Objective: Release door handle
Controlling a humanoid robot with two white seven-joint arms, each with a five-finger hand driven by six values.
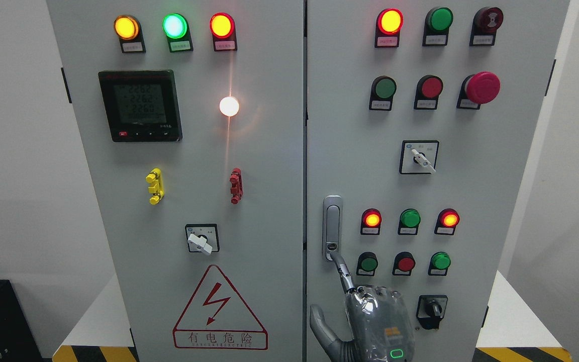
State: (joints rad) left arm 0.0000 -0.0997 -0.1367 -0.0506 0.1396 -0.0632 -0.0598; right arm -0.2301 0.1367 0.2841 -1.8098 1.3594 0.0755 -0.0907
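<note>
A silver vertical door handle (332,226) sits on the left edge of the cabinet's right door (490,201), which is closed. My right hand (326,284) rises from the bottom edge just below it, its back toward the camera. The index finger (342,271) stretches up and its tip meets the handle's lower end by the lock. The thumb (318,324) stands apart to the left, and nothing is grasped. The other fingers are hidden behind the hand. The left arm does not show.
The grey cabinet's left door (264,201) carries a meter, lamps, a rotary switch (201,241) and a red warning triangle. Around the handle on the right door are lit lamps and buttons (407,241), a red mushroom button (481,88) and a black knob (431,310).
</note>
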